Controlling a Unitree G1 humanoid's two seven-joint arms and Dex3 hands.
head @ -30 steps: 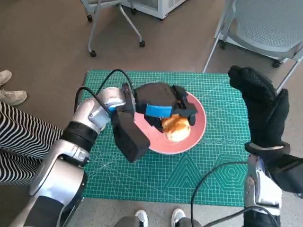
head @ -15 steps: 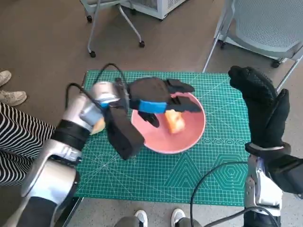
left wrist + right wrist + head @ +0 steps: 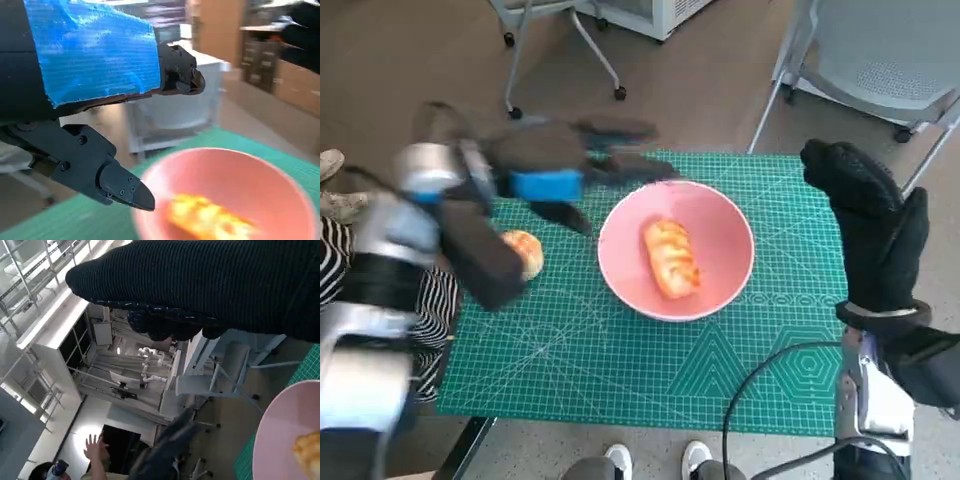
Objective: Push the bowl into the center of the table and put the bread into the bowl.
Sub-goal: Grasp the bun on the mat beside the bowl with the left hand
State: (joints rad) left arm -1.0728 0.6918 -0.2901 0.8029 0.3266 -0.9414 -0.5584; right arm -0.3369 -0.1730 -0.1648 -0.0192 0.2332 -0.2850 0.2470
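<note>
Pink bowl point(image 3: 725, 275) holds bread point(image 3: 671, 258); both robot hands empty, fingers spread

left hand point(image 3: 555, 165) raised, fingers spread, holding nothing | right hand point(image 3: 870, 230) upright, fingers together, holding nothing

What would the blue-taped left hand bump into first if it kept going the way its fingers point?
Probably nothing on the table: the left hand points across the far edge, past the pink bowl. Height is unclear.

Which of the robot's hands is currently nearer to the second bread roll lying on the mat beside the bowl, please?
Left. The left hand hovers just above-behind the roll; the right hand is raised beyond the bowl.
</note>
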